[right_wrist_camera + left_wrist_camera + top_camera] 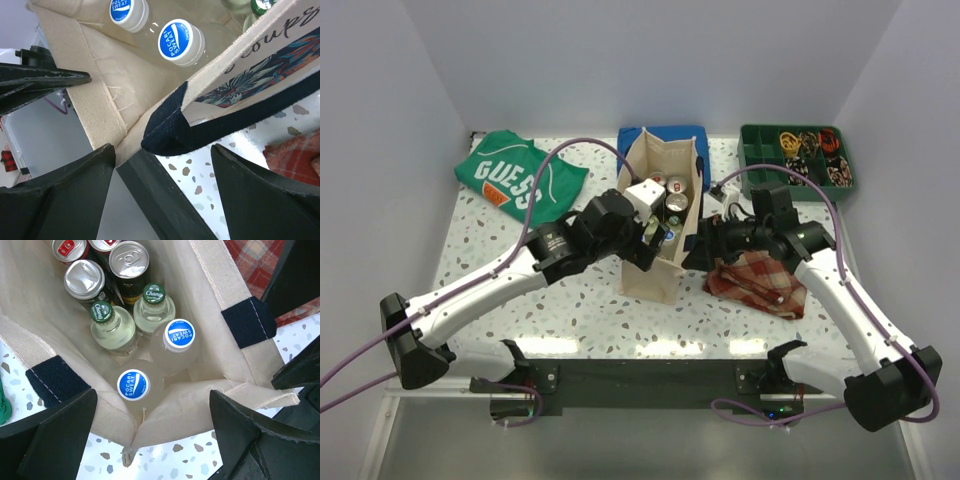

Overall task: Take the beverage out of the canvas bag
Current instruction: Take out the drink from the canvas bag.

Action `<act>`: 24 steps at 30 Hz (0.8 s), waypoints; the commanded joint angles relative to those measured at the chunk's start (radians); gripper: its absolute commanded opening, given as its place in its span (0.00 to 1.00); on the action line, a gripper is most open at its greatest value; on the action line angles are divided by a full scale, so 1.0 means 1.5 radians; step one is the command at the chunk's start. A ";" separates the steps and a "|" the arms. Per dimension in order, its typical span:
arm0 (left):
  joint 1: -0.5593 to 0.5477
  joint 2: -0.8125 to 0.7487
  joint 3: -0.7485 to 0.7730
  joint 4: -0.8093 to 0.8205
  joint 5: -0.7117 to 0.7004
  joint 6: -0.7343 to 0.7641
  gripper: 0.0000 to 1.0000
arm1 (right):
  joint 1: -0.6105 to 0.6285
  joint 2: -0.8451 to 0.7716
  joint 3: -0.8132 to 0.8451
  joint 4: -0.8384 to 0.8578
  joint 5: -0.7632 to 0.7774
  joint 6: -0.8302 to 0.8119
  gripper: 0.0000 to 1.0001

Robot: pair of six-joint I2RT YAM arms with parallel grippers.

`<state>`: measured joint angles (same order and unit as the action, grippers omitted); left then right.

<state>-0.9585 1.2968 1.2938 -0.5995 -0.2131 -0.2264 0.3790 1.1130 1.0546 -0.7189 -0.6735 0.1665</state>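
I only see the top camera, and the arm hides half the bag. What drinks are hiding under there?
Observer: The left wrist view shows two blue-capped Pocari Sweat bottles at that end of the canvas bag.
Operator: Anything else?
Observer: Two green-capped Chang bottles stand between them and the cans.
Operator: Is my left hand grabbing one?
Observer: No. The left gripper is open over the bag's end and touches no bottle.
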 commanded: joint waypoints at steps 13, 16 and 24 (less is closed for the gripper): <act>-0.005 0.064 0.146 0.039 0.050 0.054 1.00 | 0.022 0.000 -0.005 -0.037 0.057 -0.003 0.83; -0.004 0.083 0.148 0.031 0.070 0.055 0.99 | 0.023 -0.002 0.001 -0.033 0.082 0.006 0.83; -0.004 0.128 0.118 0.054 0.091 0.041 0.96 | 0.023 -0.029 0.033 -0.026 0.156 0.023 0.84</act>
<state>-0.9592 1.4670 1.4849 -0.5671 -0.1017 -0.1711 0.4034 1.1034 1.0622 -0.7208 -0.5388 0.1951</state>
